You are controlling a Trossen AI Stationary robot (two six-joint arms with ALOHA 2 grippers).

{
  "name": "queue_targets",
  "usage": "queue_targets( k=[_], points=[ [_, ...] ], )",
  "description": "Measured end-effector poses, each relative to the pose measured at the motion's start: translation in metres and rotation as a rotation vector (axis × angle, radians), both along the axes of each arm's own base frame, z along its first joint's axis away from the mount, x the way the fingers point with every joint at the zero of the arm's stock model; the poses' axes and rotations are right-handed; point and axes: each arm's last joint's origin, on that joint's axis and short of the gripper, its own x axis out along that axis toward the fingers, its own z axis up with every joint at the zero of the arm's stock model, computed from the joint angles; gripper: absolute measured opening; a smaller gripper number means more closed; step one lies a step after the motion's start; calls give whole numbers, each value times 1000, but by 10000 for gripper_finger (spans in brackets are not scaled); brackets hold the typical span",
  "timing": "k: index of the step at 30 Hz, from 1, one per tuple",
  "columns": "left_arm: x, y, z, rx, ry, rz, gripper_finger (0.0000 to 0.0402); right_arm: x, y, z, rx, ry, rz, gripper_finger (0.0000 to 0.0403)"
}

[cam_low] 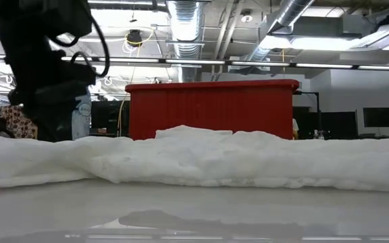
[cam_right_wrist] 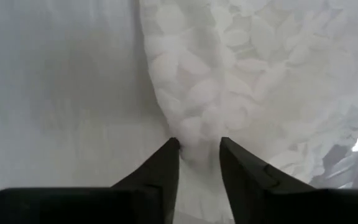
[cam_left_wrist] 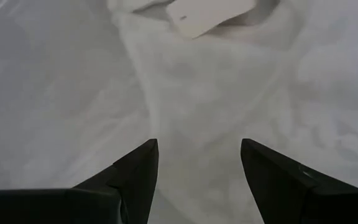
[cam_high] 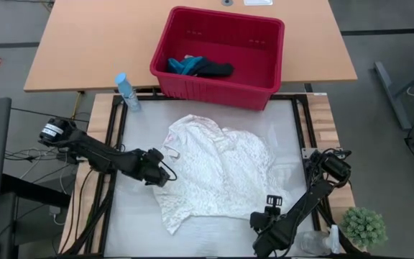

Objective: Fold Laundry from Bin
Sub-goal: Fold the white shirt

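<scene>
The large white lacy garment (cam_high: pixel 218 173) lies spread on the table's white top and shows as a long low heap in the low view (cam_low: pixel 194 162). The red bin (cam_high: pixel 214 90) stands at the far edge, with a teal item (cam_high: pixel 184 66) and a dark item (cam_high: pixel 218 70) on its floor. My left gripper (cam_high: pixel 165 175) hangs open over the garment's left edge, fingers apart above the cloth (cam_left_wrist: pixel 197 155), near a white tag (cam_left_wrist: pixel 207 15). My right gripper (cam_high: pixel 263 216) is at the garment's near right corner, its fingers a little apart (cam_right_wrist: pixel 199 149). My right gripper points steeply down at the garment's near right corner. A narrow run of the lacy cloth's edge (cam_right_wrist: pixel 197 127) passes between its two fingertips and lies on the table. I cannot tell whether the fingers touch it.
A clear water bottle (cam_high: pixel 126 92) with a blue cap stands at the table's far left corner, beside the bin. A small green plant (cam_high: pixel 365 226) sits off the near right corner. Bare white tabletop (cam_high: pixel 139 208) lies left of and in front of the garment.
</scene>
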Motion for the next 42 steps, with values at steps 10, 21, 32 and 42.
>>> queue_targets(
  k=[10,21,32,42],
  points=[
    [-1,-5,-13,-9,60,6,214,1,1,0,-9,-44,-10,191],
    [-6,-40,-33,-27,78,9,85,17,-13,44,-261,-286,-185,184],
    [-39,-101,-29,-166,-15,28,10,50,-68,107,-315,-481,-262,184],
    [-64,-141,-14,-251,-58,83,11,75,-133,120,-382,-381,-257,184]
  ],
)
